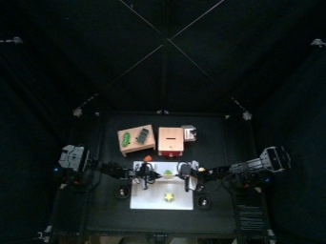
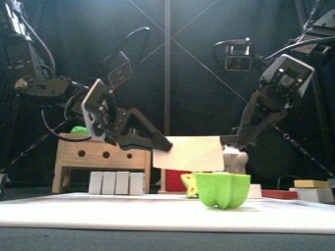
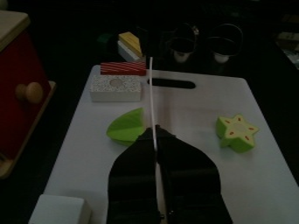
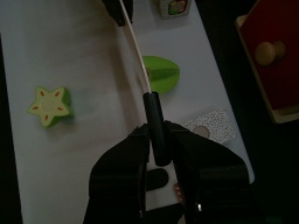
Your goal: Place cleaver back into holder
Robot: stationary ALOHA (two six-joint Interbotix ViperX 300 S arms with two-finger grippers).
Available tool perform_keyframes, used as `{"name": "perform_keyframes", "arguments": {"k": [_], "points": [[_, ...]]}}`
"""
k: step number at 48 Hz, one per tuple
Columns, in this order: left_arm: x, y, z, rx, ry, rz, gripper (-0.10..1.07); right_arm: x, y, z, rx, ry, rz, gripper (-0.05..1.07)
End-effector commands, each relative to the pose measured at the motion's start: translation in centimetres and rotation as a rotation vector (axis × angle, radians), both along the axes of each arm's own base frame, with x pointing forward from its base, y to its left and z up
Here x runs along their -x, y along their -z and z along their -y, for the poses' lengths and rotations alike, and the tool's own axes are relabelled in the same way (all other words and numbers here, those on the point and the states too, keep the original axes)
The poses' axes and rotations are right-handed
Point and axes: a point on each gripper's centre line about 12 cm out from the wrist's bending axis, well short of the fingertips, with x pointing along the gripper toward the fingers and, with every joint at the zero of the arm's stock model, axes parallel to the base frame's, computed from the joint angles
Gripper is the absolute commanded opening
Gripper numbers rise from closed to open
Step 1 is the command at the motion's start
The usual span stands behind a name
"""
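The cleaver (image 2: 193,154) hangs level above the white cutting board (image 1: 163,195), its pale blade facing the front. My left gripper (image 3: 156,131) is shut on the thin blade (image 3: 152,96), seen edge-on. My right gripper (image 4: 149,131) is shut on the black handle (image 4: 149,107). In the top view both grippers meet over the board, left (image 1: 148,172) and right (image 1: 188,172). The holder (image 1: 173,142), an orange-brown block with a pale grey part, stands behind the board, apart from the cleaver. It shows red-orange with a wooden knob in the wrist views (image 3: 17,74) (image 4: 274,35).
A tan wooden box (image 1: 133,139) bearing a green thing stands left of the holder. On the board lie a green slice (image 3: 131,124), a green star (image 3: 237,129) and a red-and-white block (image 3: 117,80). The green star (image 2: 217,188) sits at the front.
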Motion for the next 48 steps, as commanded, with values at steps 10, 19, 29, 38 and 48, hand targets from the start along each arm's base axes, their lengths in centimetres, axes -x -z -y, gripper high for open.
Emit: {"name": "perform_keyframes", "arguments": {"k": [10,19,29,38,48], "points": [[-0.4,-2.1,0.2,0.004,0.010,0.065,0.29,0.0,-2.7,0.0,-0.005,0.000,0.084,0.57],[-0.5,-2.1,0.2,0.004,0.010,0.063,0.52,0.3,-2.8,-0.2,-0.011,-0.004,0.089,0.57],[-0.4,-2.6,-1.0,0.003,-0.021,0.077,0.70,0.4,-3.2,-0.4,-0.022,0.003,0.100,0.57],[0.4,-4.3,-2.5,-0.004,-0.059,0.123,0.74,1.0,-4.5,-0.3,-0.058,0.040,0.133,0.57],[2.4,-5.2,-4.6,-0.036,-0.114,0.135,0.75,2.1,-5.9,0.0,-0.132,0.134,0.148,0.57]]}}
